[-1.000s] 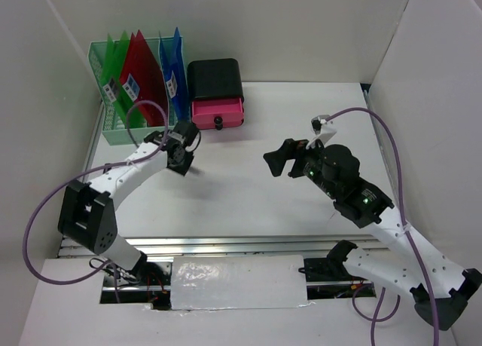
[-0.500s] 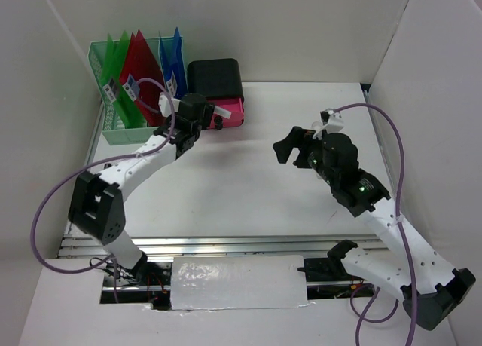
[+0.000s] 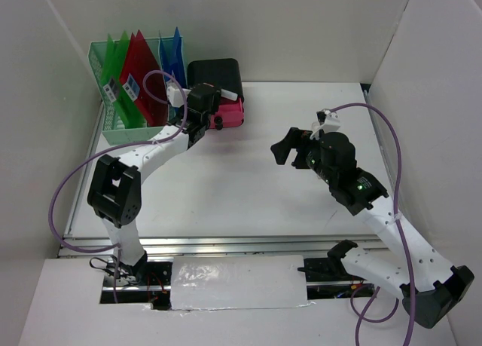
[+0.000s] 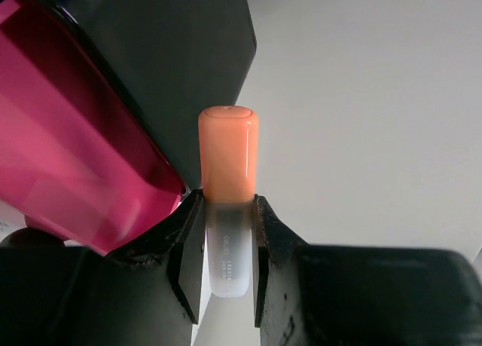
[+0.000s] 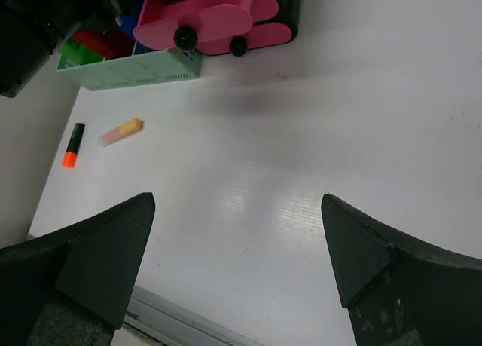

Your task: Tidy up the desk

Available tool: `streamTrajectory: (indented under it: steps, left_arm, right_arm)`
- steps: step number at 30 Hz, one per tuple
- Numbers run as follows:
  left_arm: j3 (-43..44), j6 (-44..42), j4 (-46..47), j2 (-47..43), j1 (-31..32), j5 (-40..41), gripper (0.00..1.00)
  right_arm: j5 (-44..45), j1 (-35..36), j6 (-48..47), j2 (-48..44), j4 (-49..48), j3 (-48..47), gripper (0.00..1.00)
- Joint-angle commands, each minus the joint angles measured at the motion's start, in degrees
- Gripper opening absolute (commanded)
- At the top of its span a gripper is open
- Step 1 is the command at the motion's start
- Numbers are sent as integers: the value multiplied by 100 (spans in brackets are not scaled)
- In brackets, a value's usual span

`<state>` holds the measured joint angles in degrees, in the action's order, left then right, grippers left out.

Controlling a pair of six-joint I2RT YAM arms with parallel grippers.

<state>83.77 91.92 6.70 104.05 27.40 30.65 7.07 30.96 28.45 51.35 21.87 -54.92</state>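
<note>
Your left gripper [image 4: 226, 210] clamps an orange-capped frosted plastic tube [image 4: 228, 154] beside the black pink-fronted drawer box [image 3: 216, 78]. Your right gripper [image 5: 237, 203] hangs spread wide above the large flat white desk [image 3: 248, 184] beneath both arms.

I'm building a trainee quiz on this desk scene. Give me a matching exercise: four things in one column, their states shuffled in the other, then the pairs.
Things
1 left gripper
2 right gripper
3 black marker
4 mint-green rack

States
A open, holding nothing
B holds coloured folders
C lies flat on the desk
D shut on the orange-capped tube

Pairs: 1-D, 2-A, 3-C, 4-B
</note>
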Motion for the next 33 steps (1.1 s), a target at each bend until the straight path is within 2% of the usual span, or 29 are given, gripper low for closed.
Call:
streamTrajectory:
  steps: [1,4,7,8,10,11,14,19,22,25,26,27,30,31,33]
  left_arm:
    - [140,168,235,63,-15,231,23]
    - [61,282,147,54,-33,239,33]
    - [-141,379,270,19,-33,231,34]
    - [-159,388,305,10,-50,204,41]
    - [-107,327,297,45,-59,134,49]
    - [-54,301,253,54,-59,108,58]
    - [201,265,69,28,-50,63,69]
    - [421,151,-108,-139,-50,151,80]
    - [543,-244,-46,-350,-33,152,82]
    - [1105,-648,-650,-438,-6,160,88]
    - [1324,-675,-1288,-473,-6,178,90]
    - [1335,-728,-1450,-604,-6,204,93]
    - [1151,-579,-2468,-1043,-76,327,97]
    - [1003,-292,-3307,-1158,-129,423,100]
    - [391,-341,-3657,-1525,-443,241,99]
  right_arm:
    - [-30,-11,-102,-108,-42,-177,100]
    - [-4,-20,-120,-169,-7,-169,100]
    - [-4,-29,-146,-240,-7,-160,100]
    - [-4,-11,-146,-248,2,-160,100]
    - [13,-20,-164,-275,10,-160,100]
    - [14,-11,-173,-266,19,-160,100]
    - [14,-20,-173,-249,28,-169,100]
    - [5,-20,-173,-284,28,-177,100]
    - [40,-20,-173,-293,-7,-151,100]
    - [-30,-11,-155,-231,-25,-169,100]
    - [-56,-20,-155,-196,-59,-151,100]
    - [-118,-20,-147,-187,-95,-134,100]
    - [-232,-20,-111,-99,-191,-55,100]
    - [-276,-20,-68,-64,-270,-2,100]
    - [-433,-29,-32,-55,-384,68,100]
